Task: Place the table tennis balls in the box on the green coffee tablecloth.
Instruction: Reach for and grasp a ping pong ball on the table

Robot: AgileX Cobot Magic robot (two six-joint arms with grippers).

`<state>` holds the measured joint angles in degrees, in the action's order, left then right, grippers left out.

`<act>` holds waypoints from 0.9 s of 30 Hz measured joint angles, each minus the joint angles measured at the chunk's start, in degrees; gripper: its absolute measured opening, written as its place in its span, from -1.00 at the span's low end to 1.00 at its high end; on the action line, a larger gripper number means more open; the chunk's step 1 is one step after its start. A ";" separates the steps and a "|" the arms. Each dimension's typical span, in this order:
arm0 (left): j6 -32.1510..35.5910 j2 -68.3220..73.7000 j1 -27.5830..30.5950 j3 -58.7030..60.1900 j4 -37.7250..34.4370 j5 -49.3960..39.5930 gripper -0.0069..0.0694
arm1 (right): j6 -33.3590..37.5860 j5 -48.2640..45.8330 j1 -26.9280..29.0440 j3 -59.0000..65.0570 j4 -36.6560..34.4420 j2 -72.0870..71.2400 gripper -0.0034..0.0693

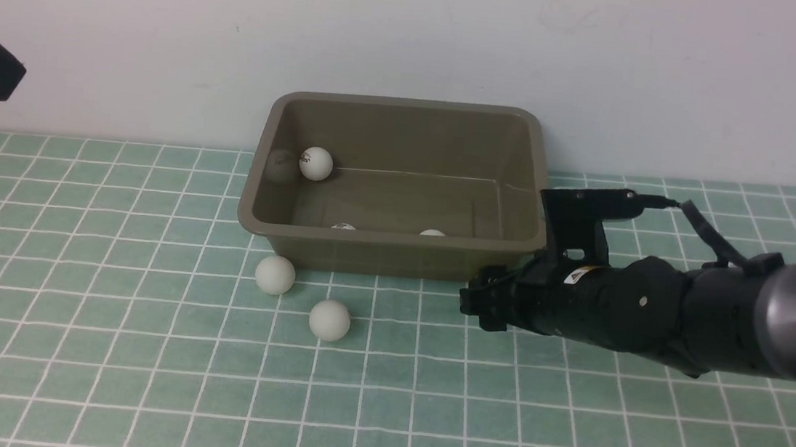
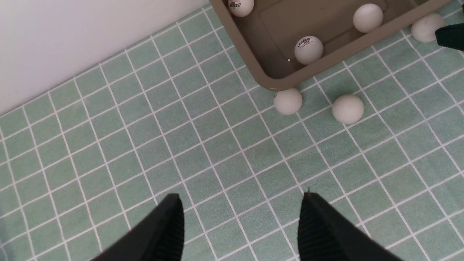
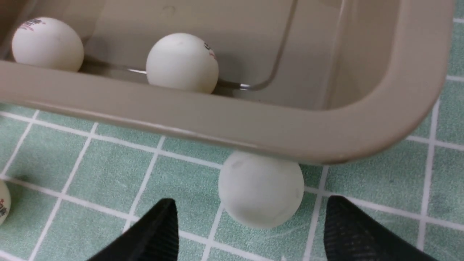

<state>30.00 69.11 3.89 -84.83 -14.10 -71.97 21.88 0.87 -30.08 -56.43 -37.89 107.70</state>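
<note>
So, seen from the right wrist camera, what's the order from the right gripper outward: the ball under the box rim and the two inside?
1. Ball under the rim: on the tablecloth, between the right gripper's open jaws.
2. Nearer ball: inside the box, against its near wall.
3. Farther ball: further along that wall.

Soft, even light fills all three views, flat in contrast. The balls point(image 1: 275, 274) just in front of the box point(image 1: 395, 256) cast only faint shadows. The box's glossy inner wall mirrors one ball point(image 1: 315, 163) and carries small glints. In the right wrist view, the ball point(image 3: 261, 188) under the box's rim looks blurred.
</note>
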 joint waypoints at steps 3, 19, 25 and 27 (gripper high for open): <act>0.00 0.00 0.00 0.00 -0.19 0.00 0.19 | 0.00 0.41 0.00 -0.07 0.00 0.00 0.43; 0.00 0.00 0.00 0.00 -1.64 0.00 0.19 | 0.00 -0.08 0.00 -1.43 0.06 3.84 0.43; 0.02 0.00 0.00 0.00 -1.64 0.00 0.19 | 0.24 -0.22 0.00 -2.19 0.20 5.28 0.43; 0.02 0.00 0.00 0.00 -1.64 0.00 0.19 | 0.24 0.05 0.00 -2.19 0.20 5.28 0.43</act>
<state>30.01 69.11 3.89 -84.83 -15.74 -71.97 22.12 0.92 -30.08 -58.62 -37.69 112.98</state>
